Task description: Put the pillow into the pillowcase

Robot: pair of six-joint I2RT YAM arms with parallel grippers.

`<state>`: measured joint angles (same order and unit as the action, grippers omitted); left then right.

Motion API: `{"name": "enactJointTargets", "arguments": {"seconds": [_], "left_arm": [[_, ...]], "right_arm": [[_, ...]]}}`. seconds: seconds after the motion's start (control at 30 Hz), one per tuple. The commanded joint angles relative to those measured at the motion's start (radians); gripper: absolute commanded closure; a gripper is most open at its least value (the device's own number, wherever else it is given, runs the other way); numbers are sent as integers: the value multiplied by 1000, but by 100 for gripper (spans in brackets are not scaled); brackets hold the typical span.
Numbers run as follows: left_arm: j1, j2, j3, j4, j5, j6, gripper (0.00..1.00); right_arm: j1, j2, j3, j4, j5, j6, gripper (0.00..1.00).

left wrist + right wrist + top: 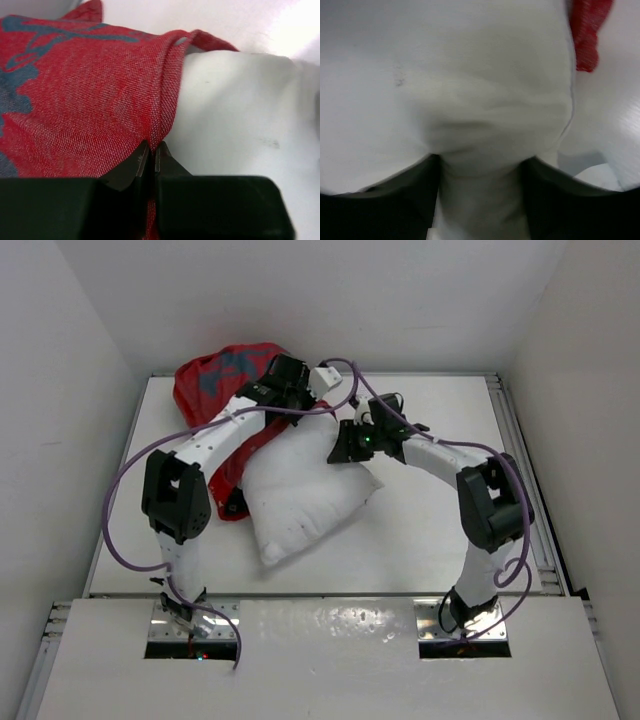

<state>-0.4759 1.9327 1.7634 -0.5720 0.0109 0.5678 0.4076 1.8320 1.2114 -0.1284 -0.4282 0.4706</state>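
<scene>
The white pillow (300,495) lies tilted in the middle of the table, its far end tucked against the red pillowcase (215,380) at the back left. My left gripper (152,146) is shut on the red hem of the pillowcase (90,100), right where it meets the pillow (235,110). My right gripper (480,160) has its jaws wide around a bunched fold of the pillow (470,75), which fills the gap and wrinkles between them. A strip of the pillowcase (587,30) shows at the top right of the right wrist view.
White walls close in the table (440,530) at the back and both sides. A metal rail (525,470) runs along the right edge. Purple cables loop over both arms, and part of the pillowcase lies under the left arm (215,440).
</scene>
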Motion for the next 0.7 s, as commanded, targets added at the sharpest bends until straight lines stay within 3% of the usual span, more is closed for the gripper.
{"name": "enactJointTargets", "arguments": {"seconds": [0.0, 0.07, 0.1, 0.2, 0.3, 0.37, 0.5, 0.67], "left_arm": [[-16, -38, 62, -72, 132, -6, 100], [-21, -72, 80, -89, 193, -8, 100], [-26, -84, 108, -98, 211, -9, 100], [-49, -136, 169, -132, 316, -6, 100], [-99, -182, 243, -176, 345, 29, 100], [-128, -166, 347, -242, 345, 29, 100], [-127, -187, 395, -316, 438, -3, 100], [-127, -210, 418, -399, 632, 12, 100]], "right_arm": [[57, 33, 62, 104, -98, 23, 71], [63, 21, 60, 122, -110, 65, 98], [68, 10, 62, 153, -112, 74, 100], [88, -77, 50, 222, -98, 111, 100], [117, -227, -1, 440, -6, 152, 100], [172, -314, -73, 531, 102, 145, 100], [250, -493, -202, 778, 423, 135, 100], [290, -468, -275, 826, 665, 273, 100]]}}
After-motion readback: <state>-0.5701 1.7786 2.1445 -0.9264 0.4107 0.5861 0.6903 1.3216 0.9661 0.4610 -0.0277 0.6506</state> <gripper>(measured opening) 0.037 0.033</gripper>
